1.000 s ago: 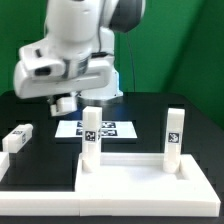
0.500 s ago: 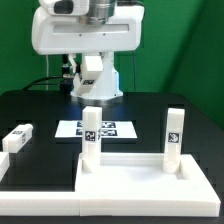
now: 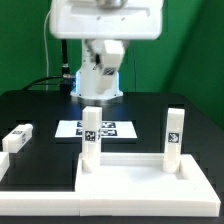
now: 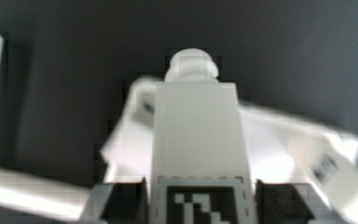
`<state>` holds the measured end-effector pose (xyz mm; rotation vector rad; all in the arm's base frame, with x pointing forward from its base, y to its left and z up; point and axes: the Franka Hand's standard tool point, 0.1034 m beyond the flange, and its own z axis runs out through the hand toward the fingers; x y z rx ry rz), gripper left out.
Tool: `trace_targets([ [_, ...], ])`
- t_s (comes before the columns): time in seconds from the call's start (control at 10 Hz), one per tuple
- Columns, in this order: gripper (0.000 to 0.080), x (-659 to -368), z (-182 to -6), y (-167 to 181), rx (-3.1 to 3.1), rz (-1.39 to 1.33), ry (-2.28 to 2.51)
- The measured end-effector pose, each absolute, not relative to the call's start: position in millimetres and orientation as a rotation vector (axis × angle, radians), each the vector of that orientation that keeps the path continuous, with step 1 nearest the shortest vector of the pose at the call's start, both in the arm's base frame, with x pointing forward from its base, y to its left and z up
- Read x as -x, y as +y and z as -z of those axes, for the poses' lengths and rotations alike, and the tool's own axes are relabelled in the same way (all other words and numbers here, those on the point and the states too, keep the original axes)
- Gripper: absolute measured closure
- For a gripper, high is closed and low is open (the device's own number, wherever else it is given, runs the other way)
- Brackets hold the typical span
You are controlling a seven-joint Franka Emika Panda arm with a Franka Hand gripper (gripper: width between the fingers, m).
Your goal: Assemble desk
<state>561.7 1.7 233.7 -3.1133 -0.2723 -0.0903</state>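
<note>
The white desk top (image 3: 140,182) lies at the front of the table with two white tagged legs standing upright on it, one at the exterior view's left (image 3: 90,135) and one at its right (image 3: 173,134). My gripper (image 3: 104,42) is high above the table behind them. In the wrist view the gripper (image 4: 197,205) is shut on a third white leg (image 4: 197,130), whose tag shows between the fingers (image 4: 133,202) and whose peg end points away. Blurred white parts of the desk (image 4: 309,135) lie below it. A fourth leg (image 3: 16,138) lies loose at the exterior view's left.
The marker board (image 3: 110,128) lies flat behind the desk top. The robot's base (image 3: 97,82) stands at the back centre. A white border rail (image 3: 8,172) runs along the front at the exterior view's left. The table is black, against a green backdrop.
The arm has swung from the exterior view's left to the centre and risen, so the hand now sits at the top of the view. The desk top and the legs on the table have not moved.
</note>
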Motion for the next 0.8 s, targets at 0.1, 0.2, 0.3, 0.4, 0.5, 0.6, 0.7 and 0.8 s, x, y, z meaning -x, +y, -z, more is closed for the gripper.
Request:
trace_targets([
  [0.1,0.0512,-583,-245.2,11,3.109,0.157,-0.244],
  [0.2,0.0512,-606,-256.3,12,3.101,0.283,-0.234],
  [0.3,0.0512,-606,-253.6,8,3.097,0.423,-0.251],
  [0.4,0.0512,-599,-248.9,5,3.092,0.494,-0.244],
  [0.5,0.0512,-599,-248.1,4,3.091,0.532,-0.247],
  [0.6,0.0512,-600,-246.0,6,3.091,0.547,-0.237],
  [0.7,0.0512,-603,-235.3,17,3.085,0.563,-0.196],
  [0.8,0.0512,-617,-223.9,30,3.075,0.552,-0.16],
])
